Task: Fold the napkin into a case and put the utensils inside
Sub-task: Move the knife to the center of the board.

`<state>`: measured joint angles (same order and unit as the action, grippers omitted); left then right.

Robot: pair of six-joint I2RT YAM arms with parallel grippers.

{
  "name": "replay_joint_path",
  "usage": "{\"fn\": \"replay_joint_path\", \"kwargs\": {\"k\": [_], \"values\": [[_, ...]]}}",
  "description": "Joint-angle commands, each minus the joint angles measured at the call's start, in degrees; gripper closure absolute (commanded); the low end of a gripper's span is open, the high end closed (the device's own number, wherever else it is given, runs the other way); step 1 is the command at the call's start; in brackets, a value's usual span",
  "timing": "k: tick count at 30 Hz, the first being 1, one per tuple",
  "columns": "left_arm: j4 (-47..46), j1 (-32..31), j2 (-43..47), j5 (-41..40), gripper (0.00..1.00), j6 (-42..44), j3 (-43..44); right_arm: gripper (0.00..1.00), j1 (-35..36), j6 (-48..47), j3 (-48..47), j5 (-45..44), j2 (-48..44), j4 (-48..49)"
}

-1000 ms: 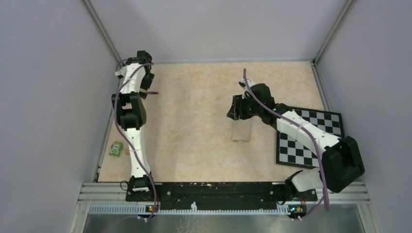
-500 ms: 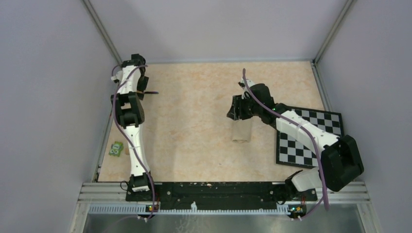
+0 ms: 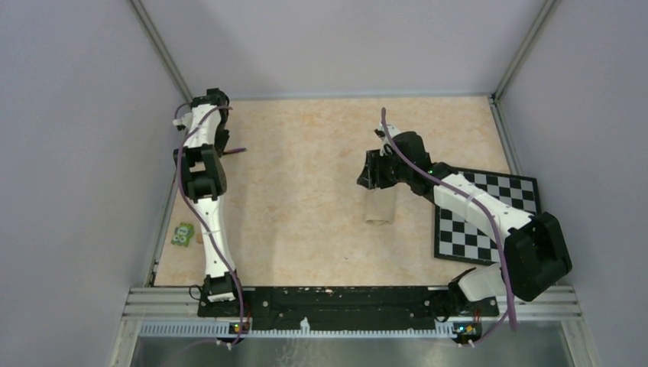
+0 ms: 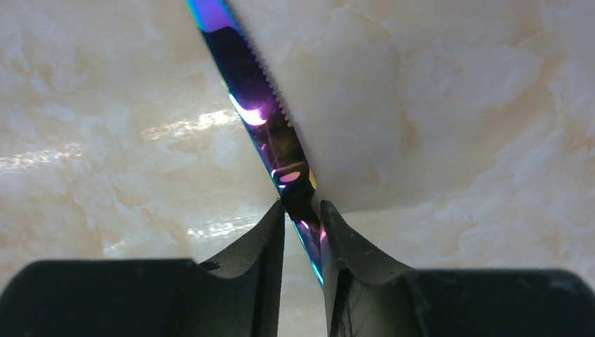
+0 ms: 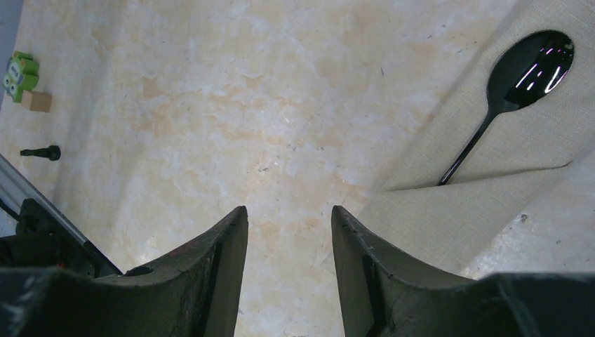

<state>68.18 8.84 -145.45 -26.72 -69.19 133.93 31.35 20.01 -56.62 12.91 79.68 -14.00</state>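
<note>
Knife (image 4: 263,116) — thin, purple-iridescent, with a serrated edge — sits against the marbled tabletop (image 4: 456,105), well to the left of the checkerboard (image 3: 489,229) and a little farther back. Your left gripper (image 4: 302,205) is pinched narrow around it, both fingertips apparently touching the metal, and the blade points away from them. Expect it to be light, stiff and slick. It may pivot in the pinch, so hold it firmly across the narrow edges and keep it level. Near the checkerboard's left edge lies the napkin case (image 3: 380,206) — soft beige cloth with the black spoon (image 5: 530,67) tucked into its fold. Your right gripper (image 5: 289,210) hovers there too, fingers moderately apart, holding nothing.
</note>
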Motion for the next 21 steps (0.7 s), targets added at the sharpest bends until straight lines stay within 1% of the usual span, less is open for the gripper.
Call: {"fn": "replay_joint_path", "kwargs": {"k": [1,3,5,7,9,11,12,15,17,19,21], "values": [[-0.44,0.8,1.92,0.25,0.74,5.07,-11.7,0.53,-0.07,-0.27,-0.17,-0.75,-1.94,2.84],[-2.45,0.11,4.91,1.07,0.78,6.84,-16.95,0.54,-0.06,-0.28,-0.07,-0.72,-2.29,2.79],[-3.5,-1.41,8.25,0.42,0.85,7.86,-22.37,0.54,-0.06,-0.24,-0.09,-0.72,-2.6,2.68],[-6.8,-3.79,12.9,0.08,0.89,9.41,-30.22,0.54,-0.06,-0.23,-0.13,-0.69,-2.92,2.66],[-11.39,-6.59,18.35,1.39,0.92,9.73,-39.44,0.55,-0.06,-0.23,-0.07,-0.84,-3.44,2.5],[-15.4,-10.53,23.9,2.57,0.95,9.84,-48.87,0.55,-0.06,-0.27,-0.06,-1.19,-3.77,2.45],[-17.1,-12.97,26.8,2.63,0.95,9.55,-54.7,0.55,-0.12,-0.24,-0.1,-1.39,-3.7,2.34],[-20.75,-21.53,33.41,3.74,0.95,8.88,-65.31,0.55,-0.06,-0.4,-0.15,-1.49,-3.74,2.07],[-21.04,-26.29,36.37,3.74,0.95,8.29,-70.01,0.55,-0.11,-0.31,-0.11,-1.31,-3.73,1.84],[-20.19,-30.97,38.63,3.59,0.95,7.1,-72.97,0.55,-0.09,-0.24,0.24,-1.24,-3.76,1.71],[-19.09,-35.22,40.45,2.91,0.92,6.7,-74.87,0.55,-0.06,-0.23,0.45,-1.49,-3.89,1.63]]}}
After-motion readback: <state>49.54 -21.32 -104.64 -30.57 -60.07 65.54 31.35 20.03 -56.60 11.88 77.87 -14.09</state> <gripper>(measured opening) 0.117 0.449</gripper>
